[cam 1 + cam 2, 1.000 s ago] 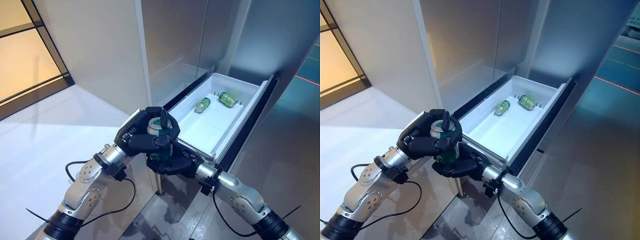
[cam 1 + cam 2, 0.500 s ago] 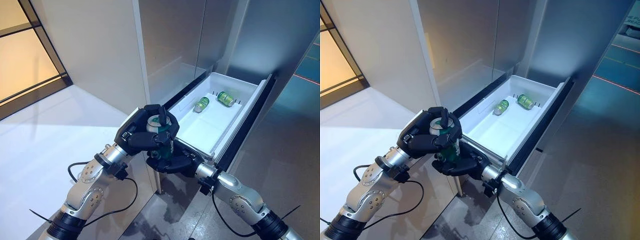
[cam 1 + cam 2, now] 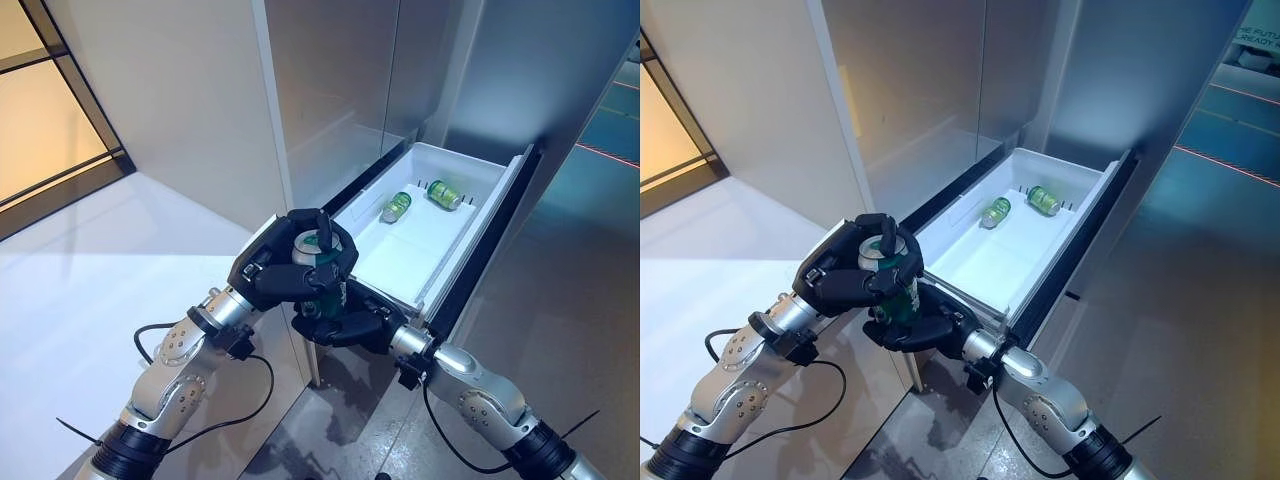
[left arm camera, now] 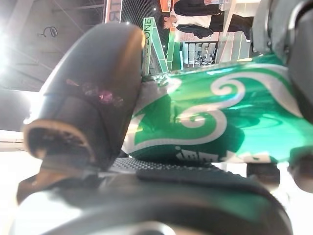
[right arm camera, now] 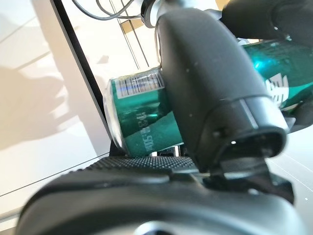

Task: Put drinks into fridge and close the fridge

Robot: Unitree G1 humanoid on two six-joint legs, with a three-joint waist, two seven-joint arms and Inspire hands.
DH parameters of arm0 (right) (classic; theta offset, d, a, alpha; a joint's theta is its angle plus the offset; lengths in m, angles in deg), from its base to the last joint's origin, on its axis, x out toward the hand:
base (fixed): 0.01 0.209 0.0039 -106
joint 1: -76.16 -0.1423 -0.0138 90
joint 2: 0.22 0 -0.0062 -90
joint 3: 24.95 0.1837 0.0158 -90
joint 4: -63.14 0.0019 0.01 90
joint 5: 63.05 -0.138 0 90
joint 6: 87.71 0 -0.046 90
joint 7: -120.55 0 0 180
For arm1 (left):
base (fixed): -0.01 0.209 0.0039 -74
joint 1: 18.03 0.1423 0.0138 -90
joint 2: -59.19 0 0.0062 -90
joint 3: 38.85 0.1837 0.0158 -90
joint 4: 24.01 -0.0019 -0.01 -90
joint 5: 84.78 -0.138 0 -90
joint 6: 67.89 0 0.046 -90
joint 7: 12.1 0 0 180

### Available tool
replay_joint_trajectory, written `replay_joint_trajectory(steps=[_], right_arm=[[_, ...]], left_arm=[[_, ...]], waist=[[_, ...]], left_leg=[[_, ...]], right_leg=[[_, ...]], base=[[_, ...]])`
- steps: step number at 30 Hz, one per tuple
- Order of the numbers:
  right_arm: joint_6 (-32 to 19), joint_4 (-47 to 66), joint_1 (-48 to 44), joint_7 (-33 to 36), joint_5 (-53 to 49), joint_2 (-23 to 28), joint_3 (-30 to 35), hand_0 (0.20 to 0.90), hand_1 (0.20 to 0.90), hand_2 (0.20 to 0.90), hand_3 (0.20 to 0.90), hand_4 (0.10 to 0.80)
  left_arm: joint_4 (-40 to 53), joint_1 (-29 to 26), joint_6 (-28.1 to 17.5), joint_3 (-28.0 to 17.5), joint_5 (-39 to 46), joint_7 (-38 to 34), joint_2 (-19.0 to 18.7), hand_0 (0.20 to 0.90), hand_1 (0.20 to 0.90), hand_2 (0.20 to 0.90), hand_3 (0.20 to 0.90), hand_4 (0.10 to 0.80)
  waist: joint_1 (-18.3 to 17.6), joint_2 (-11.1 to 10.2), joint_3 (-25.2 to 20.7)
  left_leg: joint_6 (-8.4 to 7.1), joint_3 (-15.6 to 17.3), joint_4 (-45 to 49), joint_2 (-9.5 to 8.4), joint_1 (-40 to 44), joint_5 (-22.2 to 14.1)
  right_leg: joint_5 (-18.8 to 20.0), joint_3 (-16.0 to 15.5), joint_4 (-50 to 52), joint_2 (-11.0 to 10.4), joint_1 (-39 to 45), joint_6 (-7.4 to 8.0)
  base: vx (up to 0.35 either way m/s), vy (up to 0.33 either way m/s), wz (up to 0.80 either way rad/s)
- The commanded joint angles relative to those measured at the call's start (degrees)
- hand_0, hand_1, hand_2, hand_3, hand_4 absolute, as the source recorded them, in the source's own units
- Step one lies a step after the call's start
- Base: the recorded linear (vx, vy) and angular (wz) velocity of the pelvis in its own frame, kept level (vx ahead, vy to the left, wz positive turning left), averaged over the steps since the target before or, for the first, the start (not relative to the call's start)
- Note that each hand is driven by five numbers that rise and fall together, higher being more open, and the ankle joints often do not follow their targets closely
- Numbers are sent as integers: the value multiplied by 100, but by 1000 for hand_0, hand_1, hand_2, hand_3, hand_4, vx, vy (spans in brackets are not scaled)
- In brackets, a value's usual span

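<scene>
The grip has changed a little over the last second: both hands are clasped on the green can (image 3: 312,262), the right one now closed tighter than before, and the viewpoint has drifted, so the drawer sits a little differently in the picture.

From where I stand, the left hand (image 3: 285,272) is curled over the can's top and upper side, thumb and fingers wrapped round it, while the right hand (image 3: 345,322) cups it from below with fingers bent up against its lower body. My guess is that the two-handed clasp is there to keep a slick, round can from slipping during the carry, one hand capping it and the other bearing its weight.

The can is held upright, long axis vertical, its silver lid with the pull tab facing up. It hangs just outside the near corner of the white fridge drawer (image 3: 470,225), not yet over the bin.

That drawer is pulled out wide, presumably left so to take the drinks. Two cans (image 3: 396,206) already lie on their sides at its far end, near each other, so the job looks partly done and the closing is yet to come.
</scene>
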Motion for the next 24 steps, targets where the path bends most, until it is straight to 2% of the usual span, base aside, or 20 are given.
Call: replay_joint_trajectory(steps=[1, 15, 19, 24], right_arm=[[-613, 1001, -814, 15, -748, -717, 492, 300, 300, 300, 200, 100], [-541, 951, -906, 328, -504, -927, 471, 300, 300, 300, 200, 100], [-541, 929, -906, 395, -419, -933, 496, 300, 300, 300, 200, 100], [-665, 870, -888, 475, -85, -917, 536, 300, 300, 300, 200, 100]], left_arm=[[540, -966, -843, -175, 329, 202, 65, 900, 900, 900, 900, 800], [657, -923, -1315, -198, -287, -570, 426, 900, 900, 900, 900, 800], [673, -875, -1373, -239, -349, -604, 473, 900, 900, 900, 900, 800], [679, -828, -1657, -296, -452, -876, 520, 900, 900, 900, 900, 800]], waist=[[-38, -40, -367], [-3, -67, -370], [6, -77, -372], [12, -85, -371]], left_leg=[[288, -92, 87, -389, 81, -382], [291, -136, 97, -402, 90, -393], [290, -142, 100, -402, 95, -400], [284, -148, 103, -397, 101, -402]], right_leg=[[-407, 87, 333, 178, 13, 90], [-436, 56, 339, 174, 40, 74], [-443, 49, 349, 177, 40, 70], [-451, 47, 363, 178, 40, 67]], base=[[0, 0, 0], [0, 0, 0], [0, 0, 0], [0, 0, 0]])
